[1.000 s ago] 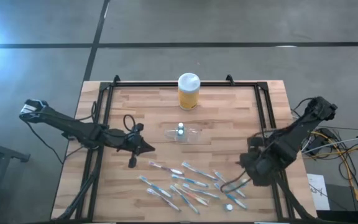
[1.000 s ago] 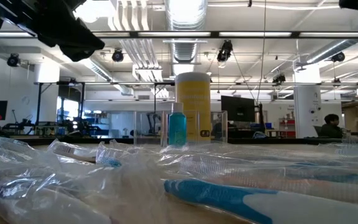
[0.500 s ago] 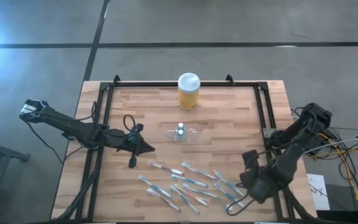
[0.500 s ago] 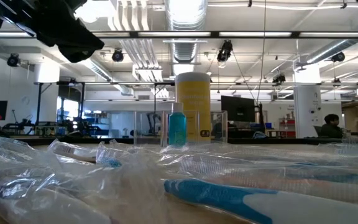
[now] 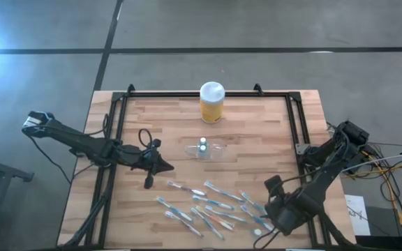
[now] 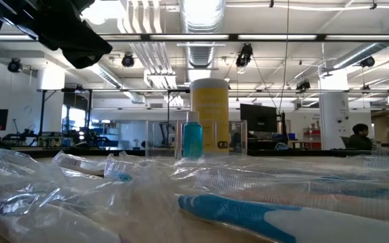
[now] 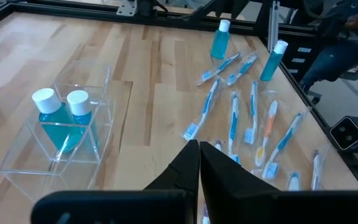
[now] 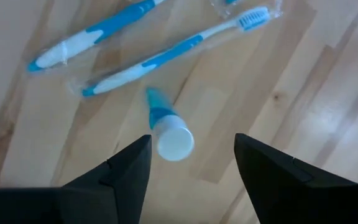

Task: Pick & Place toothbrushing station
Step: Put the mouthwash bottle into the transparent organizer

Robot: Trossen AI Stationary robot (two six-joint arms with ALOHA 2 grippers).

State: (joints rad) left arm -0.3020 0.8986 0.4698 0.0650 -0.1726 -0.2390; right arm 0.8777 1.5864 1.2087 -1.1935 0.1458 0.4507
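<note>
**Small tube stands between the right claw's spread fingers**

The right claw [image 8: 191,165] hangs open at the table's near right corner, directly over a small blue tube with a white cap [image 8: 168,132]. The tube stands upright, cap toward the claw, so a straight descent should bracket it. The clear plastic holder [image 5: 205,150], already carrying two tubes, sits mid-table, well apart. The left claw [image 5: 165,165], clenched empty, waits nearer the holder.

Toothbrushes [image 5: 211,206] on wooden table [image 5: 159,125]
</note>
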